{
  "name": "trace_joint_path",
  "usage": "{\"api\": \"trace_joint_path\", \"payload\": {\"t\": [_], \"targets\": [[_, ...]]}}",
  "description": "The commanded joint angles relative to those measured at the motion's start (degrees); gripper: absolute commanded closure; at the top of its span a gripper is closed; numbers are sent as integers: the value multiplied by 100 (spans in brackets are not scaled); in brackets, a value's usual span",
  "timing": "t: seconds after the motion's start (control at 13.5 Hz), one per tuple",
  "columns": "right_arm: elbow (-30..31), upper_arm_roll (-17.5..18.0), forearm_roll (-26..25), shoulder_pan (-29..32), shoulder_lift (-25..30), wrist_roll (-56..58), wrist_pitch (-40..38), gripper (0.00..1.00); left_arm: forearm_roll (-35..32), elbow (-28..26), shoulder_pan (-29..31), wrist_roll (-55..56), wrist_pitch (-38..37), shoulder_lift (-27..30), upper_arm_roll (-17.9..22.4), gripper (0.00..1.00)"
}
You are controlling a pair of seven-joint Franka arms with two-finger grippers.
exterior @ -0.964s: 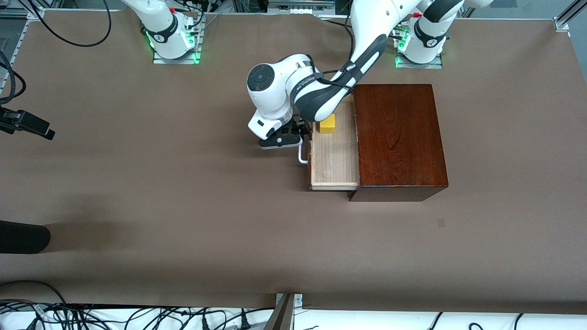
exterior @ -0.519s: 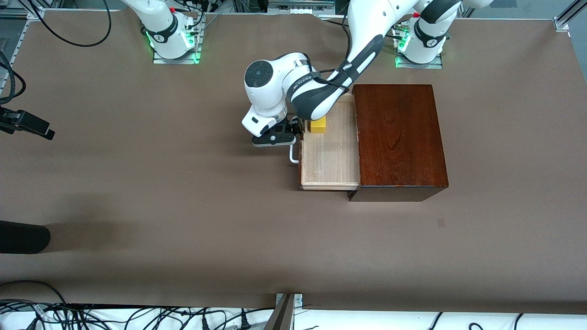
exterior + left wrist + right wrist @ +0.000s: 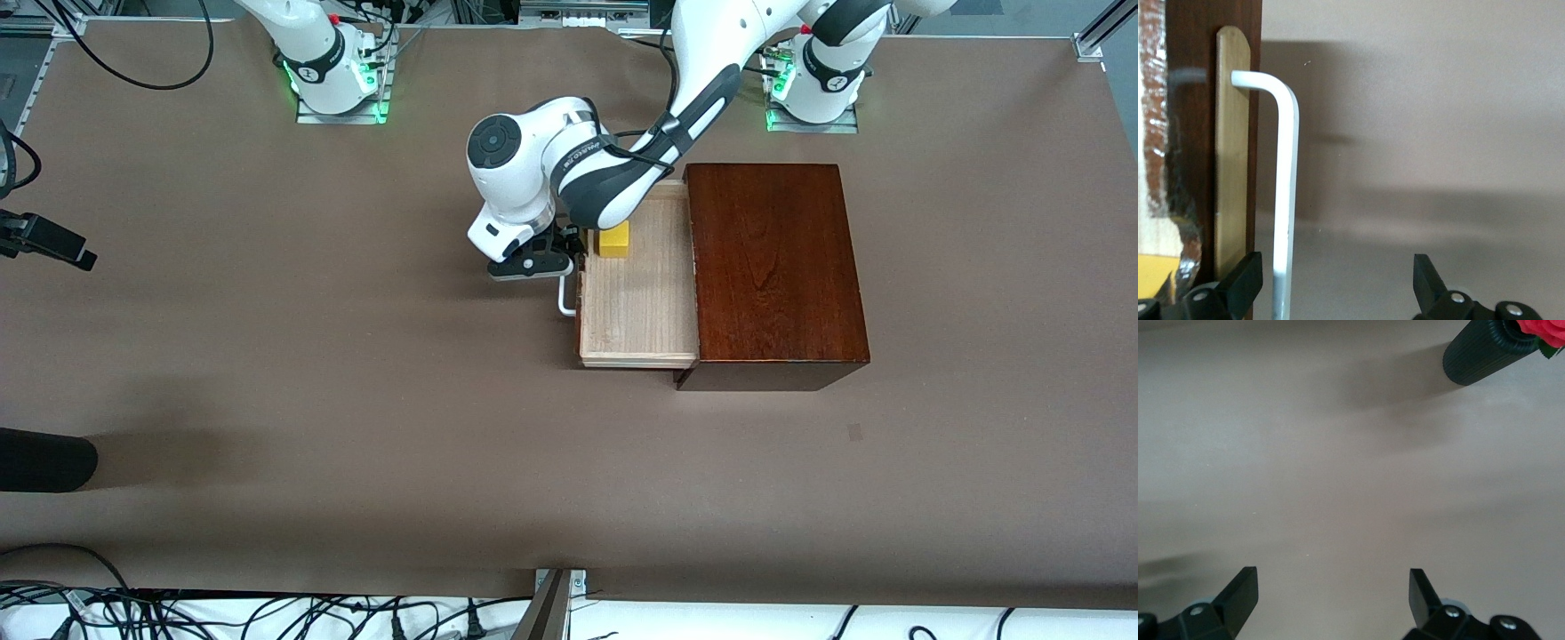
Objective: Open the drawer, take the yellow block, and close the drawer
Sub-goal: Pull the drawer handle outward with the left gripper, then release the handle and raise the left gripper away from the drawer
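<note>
Drawer (image 3: 637, 307) stands pulled out of the box (image 3: 772, 267); yellow block (image 3: 613, 238) sits inside, at its robot-side end. Left gripper (image 3: 544, 260) spread, one finger hooked inside the handle (image 3: 1286, 200). Opening step looks finished; next: unhook, reach for block. Right gripper (image 3: 1331, 600) spread, waiting over bare table.

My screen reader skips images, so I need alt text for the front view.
A pale wooden drawer stands pulled out of a dark mahogany box, a yellow block inside it. The left claw is open at the drawer's white handle.
</note>
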State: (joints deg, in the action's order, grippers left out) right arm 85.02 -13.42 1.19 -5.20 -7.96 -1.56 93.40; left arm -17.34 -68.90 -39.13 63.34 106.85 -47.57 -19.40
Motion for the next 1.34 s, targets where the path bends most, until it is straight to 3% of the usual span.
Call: {"api": "trace_joint_path", "payload": {"t": [0.0, 0.37, 0.74, 0.96, 1.26], "targets": [[-74, -20, 13, 37, 23, 59, -85, 0, 73, 192, -42, 38, -726, 46, -20, 0], [-74, -37, 13, 37, 58, 60, -85, 0, 144, 210, -51, 12, -1112, 502, -90, 0], [-74, -55, 48, 37, 58, 59, -85, 0, 557, 193, 238, -15, -1517, 1337, -46, 0], [-74, -46, 65, 28, 67, 59, -94, 0, 626, 184, 843, -67, -1719, 1759, -64, 0], [-74, 24, 100, 20, 67, 42, -94, 0, 1241, 131, 2055, -1506, -2036, 2269, -46, 0]]}}
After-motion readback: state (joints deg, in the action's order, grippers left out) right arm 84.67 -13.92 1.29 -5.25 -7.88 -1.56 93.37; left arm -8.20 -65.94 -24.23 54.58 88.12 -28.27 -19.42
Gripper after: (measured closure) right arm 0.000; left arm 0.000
